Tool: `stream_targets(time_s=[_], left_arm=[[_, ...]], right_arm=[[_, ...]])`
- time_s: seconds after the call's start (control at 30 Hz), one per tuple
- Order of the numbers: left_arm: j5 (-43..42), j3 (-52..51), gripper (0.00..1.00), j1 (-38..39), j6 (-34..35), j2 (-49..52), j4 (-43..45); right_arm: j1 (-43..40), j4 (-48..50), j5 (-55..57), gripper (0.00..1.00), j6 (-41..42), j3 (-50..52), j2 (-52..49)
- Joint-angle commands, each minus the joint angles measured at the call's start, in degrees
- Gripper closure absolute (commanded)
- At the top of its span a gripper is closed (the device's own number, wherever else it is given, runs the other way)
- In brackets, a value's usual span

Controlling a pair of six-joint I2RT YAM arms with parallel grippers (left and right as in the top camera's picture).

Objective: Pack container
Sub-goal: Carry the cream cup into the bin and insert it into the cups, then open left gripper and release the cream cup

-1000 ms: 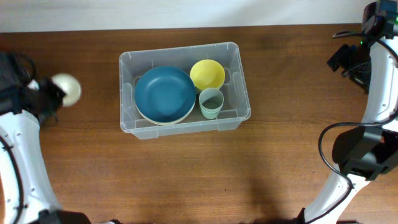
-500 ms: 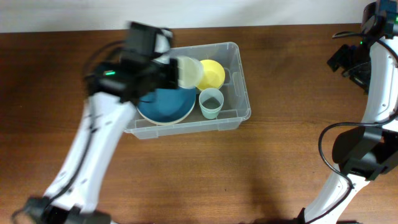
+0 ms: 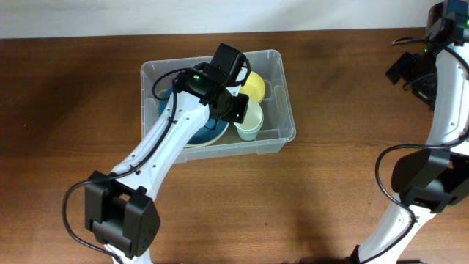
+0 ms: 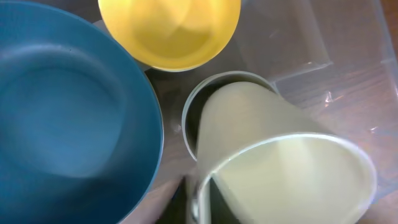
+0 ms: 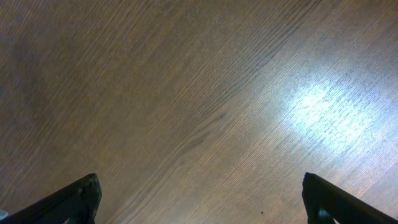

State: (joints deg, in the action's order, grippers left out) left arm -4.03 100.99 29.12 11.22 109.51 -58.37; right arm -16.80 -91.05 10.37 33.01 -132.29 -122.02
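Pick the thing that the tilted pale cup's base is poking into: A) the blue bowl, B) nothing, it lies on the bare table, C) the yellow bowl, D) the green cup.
D: the left wrist view shows the pale cup leaning with its base inside the green cup rim, clear of both bowls.

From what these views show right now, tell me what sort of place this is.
Probably a robot test bench, not a home kitchen: a wooden table, a left arm and right arm at it, and a clear container holding a yellow bowl.
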Motion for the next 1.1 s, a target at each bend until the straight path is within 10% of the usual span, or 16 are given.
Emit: stream_targets(time_s=[0.0, 0.03, 1.07], left_arm=[[0.5, 0.3, 0.28, -0.1, -0.9, -0.6, -0.1], [0.6, 0.3, 0.01, -0.1, -1.6, -0.6, -0.1], [2.8, 6.3, 0.0, -9.8, -1.9, -4.7, -14.2]], right_arm=[[0.0, 0.0, 0.1, 0.01, 0.5, 0.0, -0.3], [0.0, 0.0, 0.1, 0.01, 0.5, 0.0, -0.3], [0.0, 0.0, 0.1, 0.01, 0.5, 0.0, -0.3]])
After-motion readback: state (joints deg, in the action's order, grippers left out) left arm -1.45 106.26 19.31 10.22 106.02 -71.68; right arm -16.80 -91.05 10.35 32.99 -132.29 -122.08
